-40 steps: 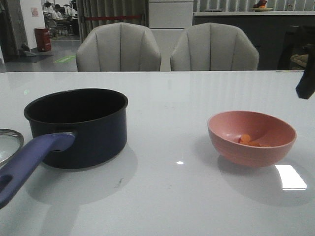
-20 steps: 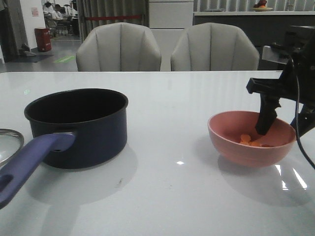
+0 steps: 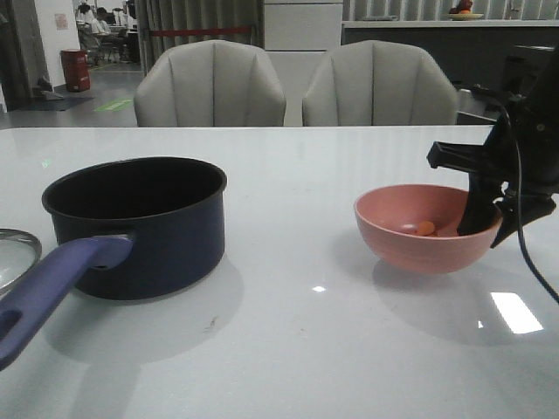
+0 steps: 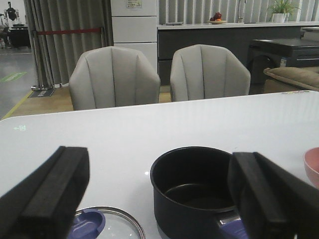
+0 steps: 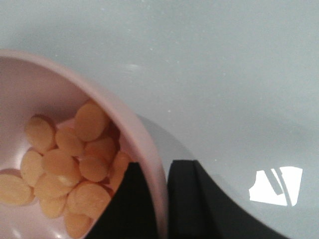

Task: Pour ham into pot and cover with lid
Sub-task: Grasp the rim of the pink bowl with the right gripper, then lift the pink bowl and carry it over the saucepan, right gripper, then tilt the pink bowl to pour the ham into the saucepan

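The ham (image 3: 424, 228) is a heap of small orange slices (image 5: 75, 159) lying in a pink bowl (image 3: 419, 240). My right gripper (image 3: 485, 223) is shut on the bowl's right rim (image 5: 139, 134), one finger (image 5: 132, 209) inside and one (image 5: 194, 199) outside, and the bowl hangs slightly above the table, tilted. The dark navy pot (image 3: 135, 223) stands at the left, empty, with its purple-blue handle (image 3: 52, 284) pointing toward the front. The glass lid (image 3: 13, 253) lies flat just left of the handle. My left gripper (image 4: 158, 172) is open above the lid (image 4: 112, 226) and the pot (image 4: 194, 189), touching neither.
Two grey chairs (image 3: 210, 87) stand behind the white table's far edge (image 3: 279, 128). Bare tabletop separates the pot from the bowl. The right arm's cable (image 3: 524, 236) hangs beside the bowl.
My right gripper came down from the right into the bowl and shut on its rim. The bowl has since risen and shifted a little left. The pot and lid have not moved.
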Motion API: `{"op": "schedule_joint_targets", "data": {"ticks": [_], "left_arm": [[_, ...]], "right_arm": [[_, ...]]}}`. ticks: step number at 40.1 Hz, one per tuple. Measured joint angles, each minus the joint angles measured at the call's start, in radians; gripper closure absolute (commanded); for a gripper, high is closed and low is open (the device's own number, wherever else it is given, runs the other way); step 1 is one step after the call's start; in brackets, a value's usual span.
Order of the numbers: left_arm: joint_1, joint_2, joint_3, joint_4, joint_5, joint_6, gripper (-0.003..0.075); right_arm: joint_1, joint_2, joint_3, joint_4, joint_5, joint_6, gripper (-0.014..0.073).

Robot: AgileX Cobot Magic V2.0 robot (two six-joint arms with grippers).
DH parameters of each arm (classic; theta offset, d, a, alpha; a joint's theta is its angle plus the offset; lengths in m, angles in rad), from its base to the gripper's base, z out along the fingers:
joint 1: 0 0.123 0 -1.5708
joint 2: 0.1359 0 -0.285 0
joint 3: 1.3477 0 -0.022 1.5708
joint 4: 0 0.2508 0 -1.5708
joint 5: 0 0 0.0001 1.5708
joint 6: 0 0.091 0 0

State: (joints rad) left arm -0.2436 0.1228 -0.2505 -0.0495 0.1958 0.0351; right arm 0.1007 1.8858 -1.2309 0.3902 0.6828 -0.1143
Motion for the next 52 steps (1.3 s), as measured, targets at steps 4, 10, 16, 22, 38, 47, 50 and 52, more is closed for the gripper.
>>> {"op": "schedule_joint_targets", "data": {"ticks": [4, 10, 16, 22, 38, 47, 50, 52], "left_arm": [[0.0, 0.0, 0.0, 0.0, 0.0, 0.0, 0.0118], [0.0, 0.0, 0.0, 0.0, 0.0, 0.0, 0.0118], [0.0, 0.0, 0.0, 0.0, 0.0, 0.0, 0.0118], [0.0, 0.0, 0.0, 0.0, 0.0, 0.0, 0.0118], [0.0, 0.0, 0.0, 0.0, 0.0, 0.0, 0.0118], [0.0, 0.0, 0.0, 0.0, 0.0, 0.0, 0.0118], [0.0, 0.0, 0.0, 0.0, 0.0, 0.0, 0.0118], [0.0, 0.0, 0.0, 0.0, 0.0, 0.0, 0.0118]], "right_arm": [[0.039, -0.036, -0.052, 0.0, 0.036, -0.071, 0.0459], [0.147, -0.104, -0.166, 0.0, 0.056, -0.111, 0.0459], [0.283, -0.124, -0.294, 0.001, 0.039, -0.138, 0.0459], [0.41, -0.118, -0.35, 0.004, -0.074, -0.161, 0.0459], [0.583, -0.001, -0.297, -0.146, -0.635, -0.184, 0.0459], [0.599, 0.07, -0.159, -0.261, -1.111, -0.231, 0.0459], [0.606, 0.092, -0.125, -0.285, -1.242, -0.294, 0.0459], [0.613, 0.102, -0.103, -0.293, -1.314, -0.362, 0.0459]]}}
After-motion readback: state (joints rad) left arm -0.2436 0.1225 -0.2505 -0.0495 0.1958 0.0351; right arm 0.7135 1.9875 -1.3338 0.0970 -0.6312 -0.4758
